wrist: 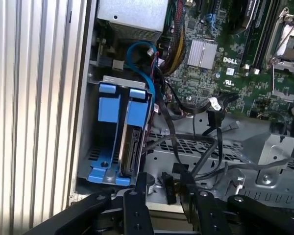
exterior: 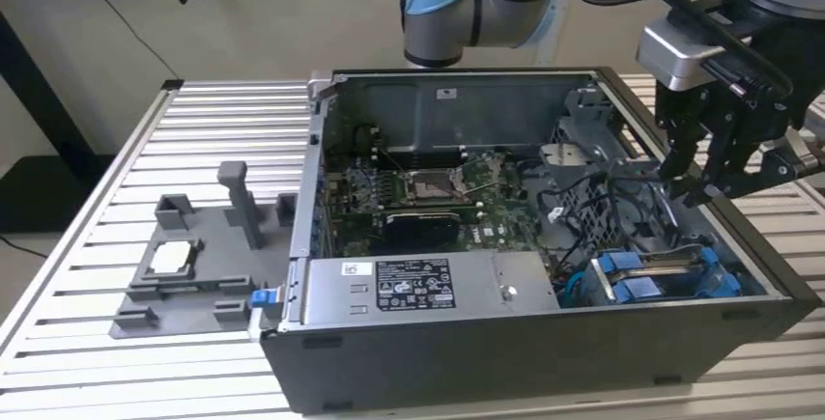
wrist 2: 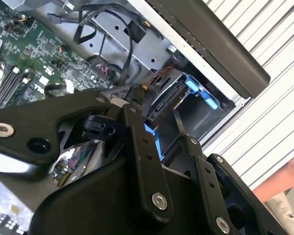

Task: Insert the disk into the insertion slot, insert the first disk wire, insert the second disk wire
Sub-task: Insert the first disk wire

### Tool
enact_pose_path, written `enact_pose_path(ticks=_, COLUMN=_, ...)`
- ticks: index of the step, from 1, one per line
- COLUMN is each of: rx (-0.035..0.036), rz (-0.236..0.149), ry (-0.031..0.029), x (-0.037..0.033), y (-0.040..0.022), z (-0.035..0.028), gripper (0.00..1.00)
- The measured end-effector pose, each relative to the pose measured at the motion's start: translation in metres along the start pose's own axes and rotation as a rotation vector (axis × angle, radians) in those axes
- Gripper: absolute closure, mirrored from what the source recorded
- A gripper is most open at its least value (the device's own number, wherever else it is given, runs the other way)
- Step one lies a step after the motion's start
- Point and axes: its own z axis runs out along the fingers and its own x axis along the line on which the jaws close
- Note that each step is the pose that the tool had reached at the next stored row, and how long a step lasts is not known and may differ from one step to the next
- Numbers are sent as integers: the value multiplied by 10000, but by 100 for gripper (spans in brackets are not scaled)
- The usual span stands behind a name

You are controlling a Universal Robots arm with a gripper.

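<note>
Disk (exterior: 664, 273) status: seated. Working from the exterior view's left, we count one grey fixture tray (exterior: 181, 275) on the surface (exterior: 77, 343), one open computer case (exterior: 516, 362), and one insertion slot (wrist: 99, 155) in the case's corner towards the exterior view's right. We judge the disk stands on edge there so that its connector edge (wrist: 131, 152), apparently bare, faces the loose wires (wrist: 186, 147). Two blue tabs (wrist: 109, 105) top the carrier. One hand (exterior: 706, 188) hangs above the slot, fingers apart, gripping nothing.
</note>
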Motion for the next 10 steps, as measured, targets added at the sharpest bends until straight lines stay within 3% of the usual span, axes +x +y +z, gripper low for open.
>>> enact_pose_path(ticks=2, rx=21, rz=-2, ry=-25, x=-6, y=-1, z=3, gripper=59)
enact_pose_path(ticks=7, rx=21, rz=-3, ry=-19, x=-10, y=-1, z=3, gripper=61)
enact_pose_path(ticks=9, rx=21, rz=-3, ry=-18, x=-11, y=-1, z=3, gripper=74)
enact_pose_path(ticks=10, rx=15, rz=-5, ry=-6, x=-11, y=-3, z=4, gripper=74)
